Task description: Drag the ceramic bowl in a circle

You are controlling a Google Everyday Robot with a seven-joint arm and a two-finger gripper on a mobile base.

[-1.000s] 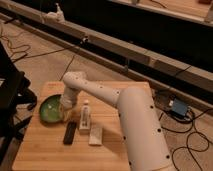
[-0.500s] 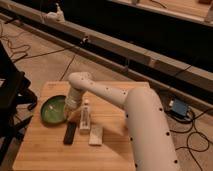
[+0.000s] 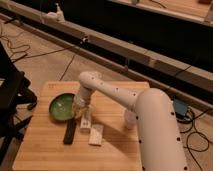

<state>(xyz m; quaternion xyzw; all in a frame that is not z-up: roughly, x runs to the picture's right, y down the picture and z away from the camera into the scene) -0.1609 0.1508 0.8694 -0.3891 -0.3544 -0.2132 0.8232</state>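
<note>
As the white arm [image 3: 125, 97] bends down over the wooden table [image 3: 40, 150], the gripper [image 3: 79, 108] sits at the right rim of the green bowl [image 3: 61, 106]; whether it is clamped or spread cannot be told. The bowl lies flat on the table. Below-right of the bowl are a dark bar [image 3: 70, 131], a small white bottle [image 3: 85, 121] and a white packet [image 3: 96, 135]; farther right is a pale cup [image 3: 130, 119].

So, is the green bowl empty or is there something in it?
Empty, it seems: the ceramic bowl shows only its glossy green inside. The gripper is at its rim.
</note>
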